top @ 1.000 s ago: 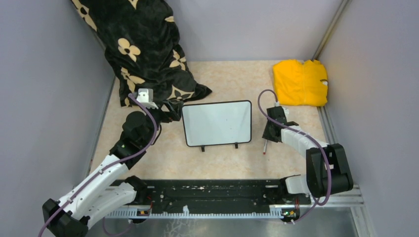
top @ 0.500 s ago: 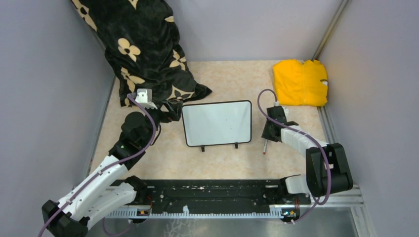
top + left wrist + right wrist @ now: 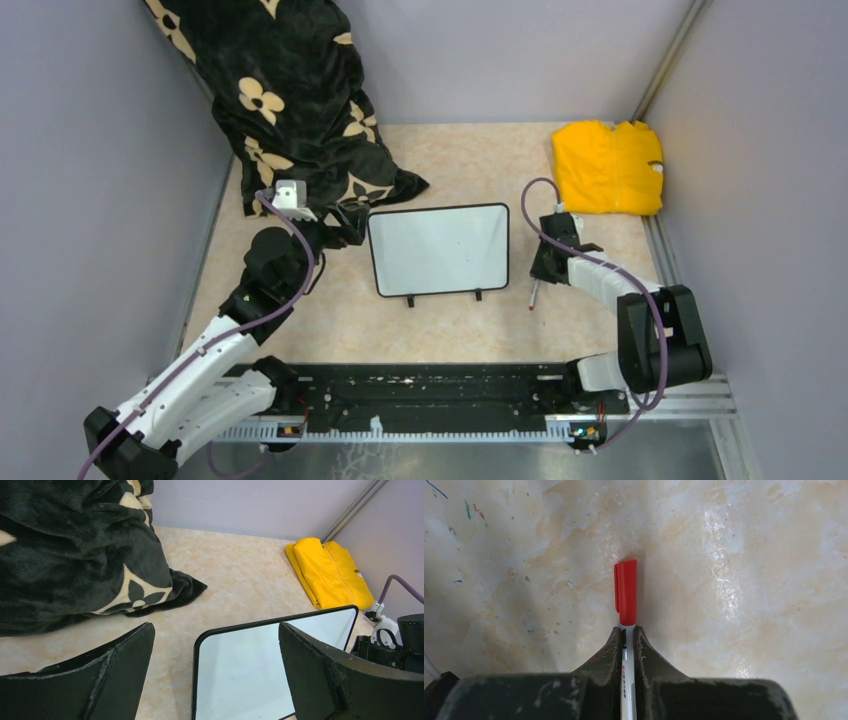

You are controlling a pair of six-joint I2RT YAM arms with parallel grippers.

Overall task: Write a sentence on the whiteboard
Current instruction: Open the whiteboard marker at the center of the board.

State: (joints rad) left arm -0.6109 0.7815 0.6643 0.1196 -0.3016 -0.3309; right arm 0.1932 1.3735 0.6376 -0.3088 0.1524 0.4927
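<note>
The right pincer (image 3: 628, 630) is clamped on the marker (image 3: 626, 592), which lies on the worktop (image 3: 749, 580) just right of the whiteboard (image 3: 438, 250), red cap on. A straight, firm lift is advised, then uncapping. The left pincer (image 3: 216, 630) is held apart at the whiteboard's left edge. The whiteboard is laid flat mid-worktop, blank, long axis left-to-right, feet toward the arm bases.

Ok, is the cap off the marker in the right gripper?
No, the red cap is on the end of the marker clamped between the fingers of the right gripper.
</note>
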